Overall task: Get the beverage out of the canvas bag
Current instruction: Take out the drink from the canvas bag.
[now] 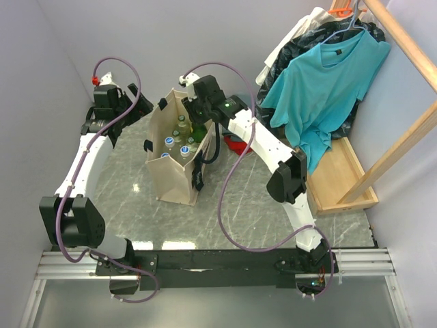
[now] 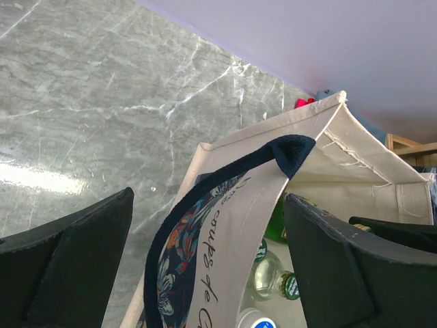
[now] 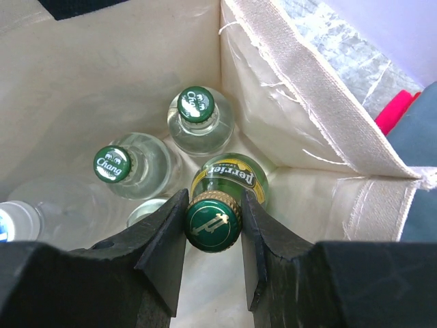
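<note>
The beige canvas bag (image 1: pixel 172 171) stands open on the marble table, with several bottles inside. My right gripper (image 1: pixel 197 117) reaches down into its far right corner. In the right wrist view it (image 3: pixel 213 236) is shut on the green cap of a green Perrier bottle (image 3: pixel 232 179). Two clear Chang bottles (image 3: pixel 113 165) with green caps stand beside it. My left gripper (image 1: pixel 145 106) is near the bag's far left top edge. In the left wrist view it (image 2: pixel 208 273) is open, its jaws still short of the bag's wall and black strap handle (image 2: pixel 205 205).
A teal T-shirt (image 1: pixel 321 75) hangs on a wooden rack whose tray base (image 1: pixel 341 174) stands right of the bag. A red object (image 1: pixel 235 143) lies beneath the right arm. Blue-capped bottles (image 1: pixel 168 141) fill the bag's near side. Walls close in on the left and back.
</note>
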### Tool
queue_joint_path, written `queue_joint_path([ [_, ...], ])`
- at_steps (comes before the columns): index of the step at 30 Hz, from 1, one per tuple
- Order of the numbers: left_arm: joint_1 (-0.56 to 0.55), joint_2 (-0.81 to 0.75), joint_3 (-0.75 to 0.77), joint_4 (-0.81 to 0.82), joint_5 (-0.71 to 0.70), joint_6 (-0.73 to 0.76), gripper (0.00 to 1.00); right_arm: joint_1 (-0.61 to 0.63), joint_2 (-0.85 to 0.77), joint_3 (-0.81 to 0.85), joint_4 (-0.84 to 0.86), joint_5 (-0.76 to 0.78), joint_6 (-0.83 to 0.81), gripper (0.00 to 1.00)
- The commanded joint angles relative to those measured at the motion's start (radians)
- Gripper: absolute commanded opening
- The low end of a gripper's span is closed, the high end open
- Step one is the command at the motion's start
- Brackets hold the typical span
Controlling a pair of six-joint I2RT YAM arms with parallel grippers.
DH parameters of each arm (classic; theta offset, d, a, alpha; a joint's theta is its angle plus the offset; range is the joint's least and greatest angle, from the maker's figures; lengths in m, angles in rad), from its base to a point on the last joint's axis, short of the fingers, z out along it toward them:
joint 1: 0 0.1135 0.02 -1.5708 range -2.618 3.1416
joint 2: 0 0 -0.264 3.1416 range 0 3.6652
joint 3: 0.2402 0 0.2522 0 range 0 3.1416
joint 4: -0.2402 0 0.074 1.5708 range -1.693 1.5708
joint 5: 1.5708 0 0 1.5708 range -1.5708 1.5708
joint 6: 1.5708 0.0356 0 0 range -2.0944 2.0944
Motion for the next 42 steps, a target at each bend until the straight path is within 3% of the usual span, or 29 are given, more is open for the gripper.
queue_joint_path([
  [1, -0.005, -0.028, 0.003, 0.032, 0.004, -0.006, 0.96, 0.007, -0.147, 0.038, 0.144, 0.021, -0.021, 0.0],
  [42, -0.003, -0.031, -0.001, 0.038, 0.009, -0.011, 0.96, 0.046, -0.329, 0.036, 0.159, 0.025, -0.042, 0.0],
])
